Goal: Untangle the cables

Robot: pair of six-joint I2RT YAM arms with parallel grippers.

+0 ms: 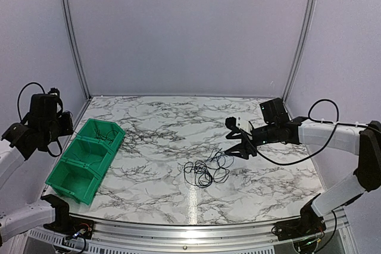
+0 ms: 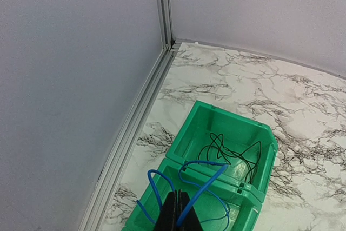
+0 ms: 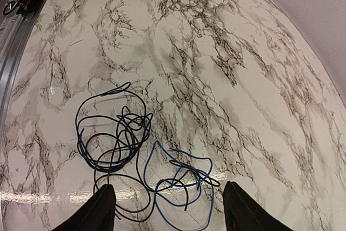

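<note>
Revealing what overhead misses, left wrist view: left gripper (image 2: 178, 203) clamped on blue cable (image 2: 203, 193); right gripper (image 3: 168, 193) open, empty, over cables (image 3: 130, 128)

We see the cables (image 1: 205, 171) looped on the table (image 1: 155, 117), our right gripper (image 1: 231, 145) spread open just right of them, green bins (image 1: 62, 190) at the left edge.

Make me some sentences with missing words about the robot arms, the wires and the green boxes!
1. The cable clamped in the left gripper is coloured ____.
2. The thin cable lying in the far compartment of the green bins is coloured ____.
3. The right gripper hangs ____ over the tangled cables on the marble table.
Missing words: blue; black; open.
</note>
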